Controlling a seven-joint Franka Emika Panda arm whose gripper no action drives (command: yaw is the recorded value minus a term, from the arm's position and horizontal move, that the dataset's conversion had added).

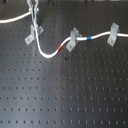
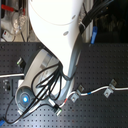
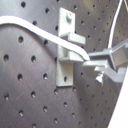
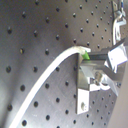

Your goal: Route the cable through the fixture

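The white cable [image 1: 44,53] comes in from the first exterior view's left, dips past the left fixture [image 1: 34,34], then runs through the middle fixture [image 1: 73,38] and the right fixture [image 1: 113,33]. Its red band [image 1: 61,47] lies before the middle fixture and its blue band [image 1: 89,37] after it. My gripper [image 1: 34,16] hangs just above the left fixture, shut on the cable. In the first wrist view the cable [image 3: 35,26] crosses the fixture's [image 3: 65,47] forked top between its prongs and reaches the fingers [image 3: 100,56]. The second wrist view shows the cable [image 4: 50,67], fixture [image 4: 84,87] and gripper [image 4: 95,56].
The black perforated board [image 1: 65,95] carries everything. In the second exterior view the arm's white body [image 2: 55,35] and its black hoses [image 2: 50,82] hide the gripper and left fixture; two fixtures [image 2: 76,96] [image 2: 110,88] and the cable [image 2: 95,92] show on the second exterior view's right.
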